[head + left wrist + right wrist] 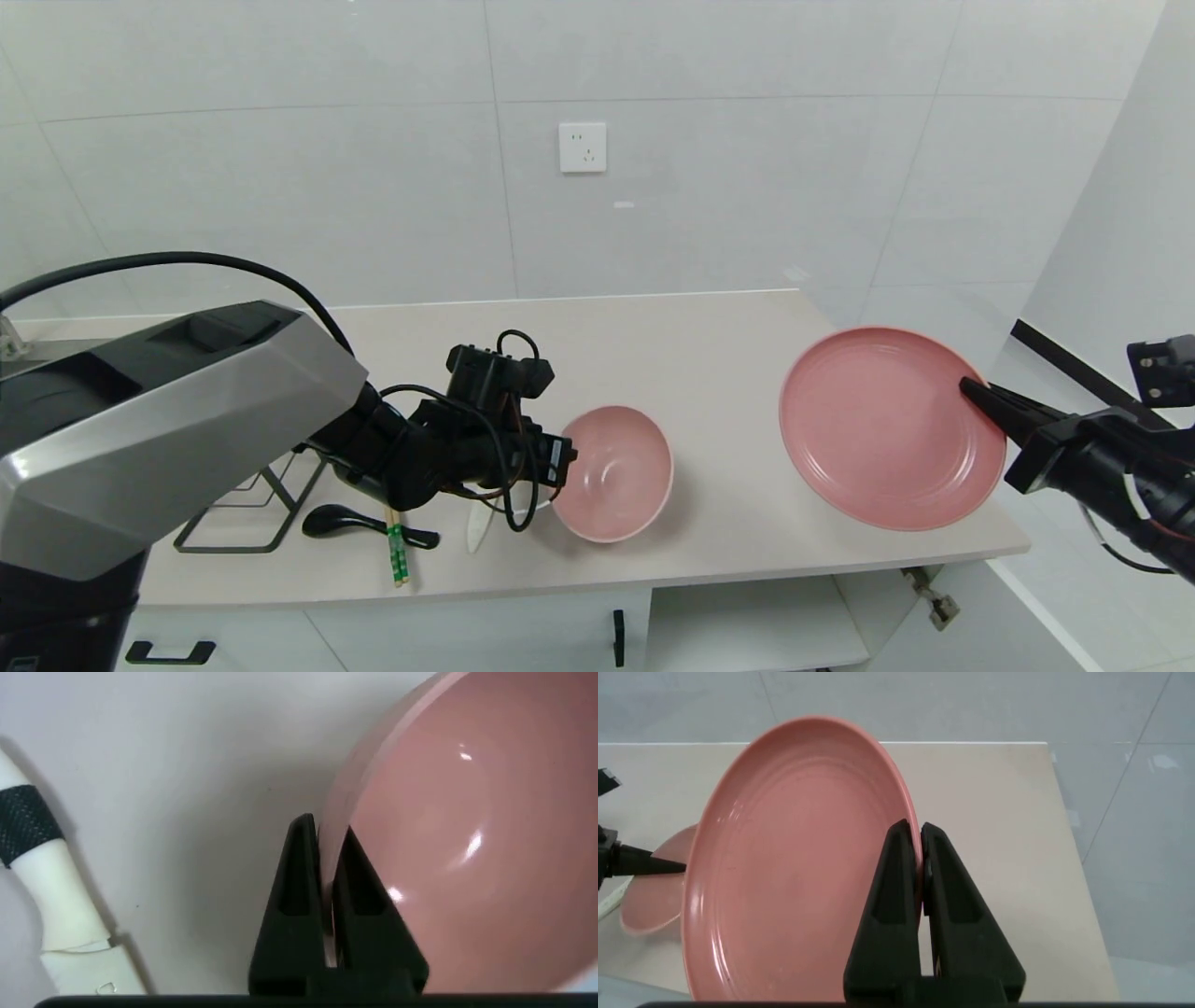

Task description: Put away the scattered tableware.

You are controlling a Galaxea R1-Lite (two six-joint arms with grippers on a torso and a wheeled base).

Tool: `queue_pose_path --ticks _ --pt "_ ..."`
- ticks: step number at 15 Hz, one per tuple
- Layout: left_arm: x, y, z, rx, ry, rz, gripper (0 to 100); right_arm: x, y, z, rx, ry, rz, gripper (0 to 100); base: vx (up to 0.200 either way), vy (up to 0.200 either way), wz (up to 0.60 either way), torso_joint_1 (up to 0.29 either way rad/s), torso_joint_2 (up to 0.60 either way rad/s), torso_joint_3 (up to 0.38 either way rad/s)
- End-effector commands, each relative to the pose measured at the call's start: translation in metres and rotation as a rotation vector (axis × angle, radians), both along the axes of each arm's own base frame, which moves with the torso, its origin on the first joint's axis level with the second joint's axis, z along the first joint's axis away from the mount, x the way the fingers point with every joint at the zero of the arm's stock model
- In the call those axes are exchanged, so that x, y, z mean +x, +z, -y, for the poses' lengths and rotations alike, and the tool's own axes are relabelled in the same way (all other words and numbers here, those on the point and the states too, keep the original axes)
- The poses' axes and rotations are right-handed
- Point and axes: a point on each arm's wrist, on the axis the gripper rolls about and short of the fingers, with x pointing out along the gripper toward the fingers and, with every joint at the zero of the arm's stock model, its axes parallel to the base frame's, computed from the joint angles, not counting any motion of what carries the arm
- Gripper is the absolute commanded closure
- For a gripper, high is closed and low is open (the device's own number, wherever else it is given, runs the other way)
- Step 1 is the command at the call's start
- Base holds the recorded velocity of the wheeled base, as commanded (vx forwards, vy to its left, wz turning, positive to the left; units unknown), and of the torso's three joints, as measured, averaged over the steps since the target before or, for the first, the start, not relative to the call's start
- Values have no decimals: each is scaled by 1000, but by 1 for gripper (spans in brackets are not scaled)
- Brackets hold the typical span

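Observation:
A pink bowl (618,471) is tilted up off the counter near the middle, and my left gripper (563,455) is shut on its left rim; the left wrist view shows the rim (333,831) pinched between the black fingers (297,882). A pink plate (878,425) is lifted and tilted at the counter's right end, with my right gripper (971,387) shut on its right edge. In the right wrist view the plate (794,859) is clamped at its rim by the gripper (921,849), and the bowl (659,891) lies behind it.
On the counter (709,373) left of the bowl lie a black spoon (345,523), green-ended chopsticks (399,551) and a white knife (480,527) (56,896). A black wire rack (243,509) stands at the front left. A wall socket (583,147) is behind.

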Motion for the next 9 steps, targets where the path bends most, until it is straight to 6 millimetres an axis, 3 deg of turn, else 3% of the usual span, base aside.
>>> queue_pose_path --ticks 1,7,9 --pt "-2 8 -1 -9 0 15 100 0 0 0 -1 -2 3 100 0 0 0 0 0 0" --pt "-8 40 -9 -45 11 86 100 0 1 0 0 -2 5 100 0 0 0 0 0 0" --pt "-18 53 -29 -64 46 123 100 0 1 0 -1 0 9 100 0 0 0 0 0 0"
